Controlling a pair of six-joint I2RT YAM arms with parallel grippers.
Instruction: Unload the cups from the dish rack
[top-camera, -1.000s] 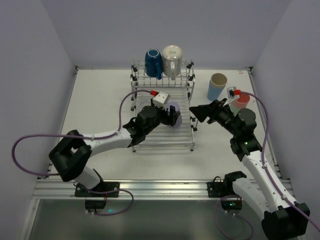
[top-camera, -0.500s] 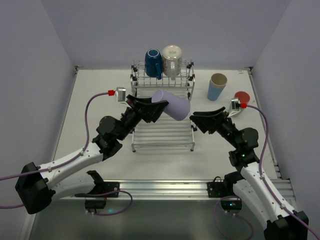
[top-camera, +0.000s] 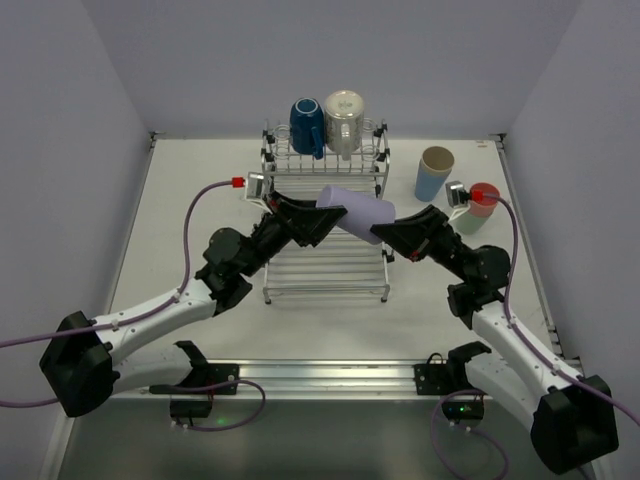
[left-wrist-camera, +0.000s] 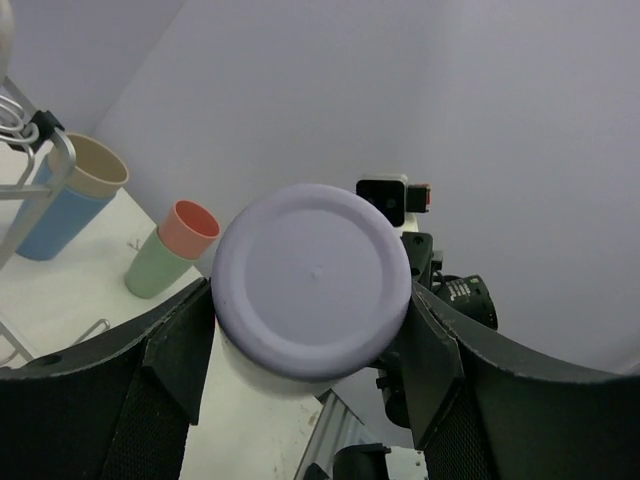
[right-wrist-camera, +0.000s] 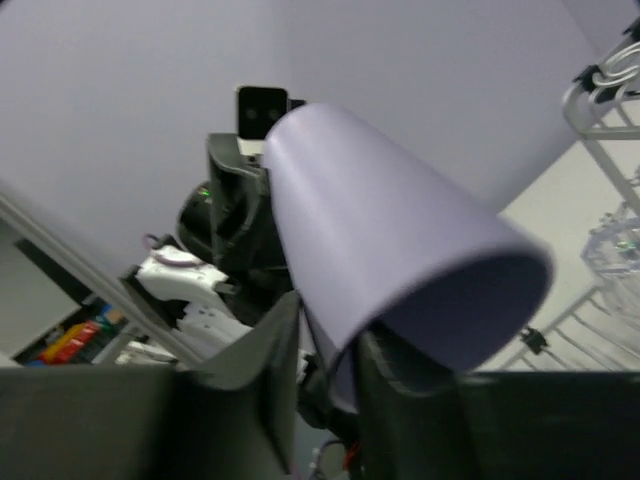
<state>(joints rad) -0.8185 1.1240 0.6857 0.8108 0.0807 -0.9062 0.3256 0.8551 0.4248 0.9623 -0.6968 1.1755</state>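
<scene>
Lavender cup (top-camera: 355, 213) sideways above dish rack (top-camera: 325, 268): left fingers (left-wrist-camera: 170, 360) clasp its base, right fingers (right-wrist-camera: 265, 370) straddle its rim, likely a handover; clamping unclear.

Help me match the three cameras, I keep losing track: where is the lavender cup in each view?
Top external: lavender cup at centre, lying sideways above the dish rack.
Left wrist: cup at centre, round base facing the camera; rack wire at left edge.
Right wrist: cup at centre, open mouth lower right; rack wire at right edge.
Shared landmark: the dish rack.
</scene>
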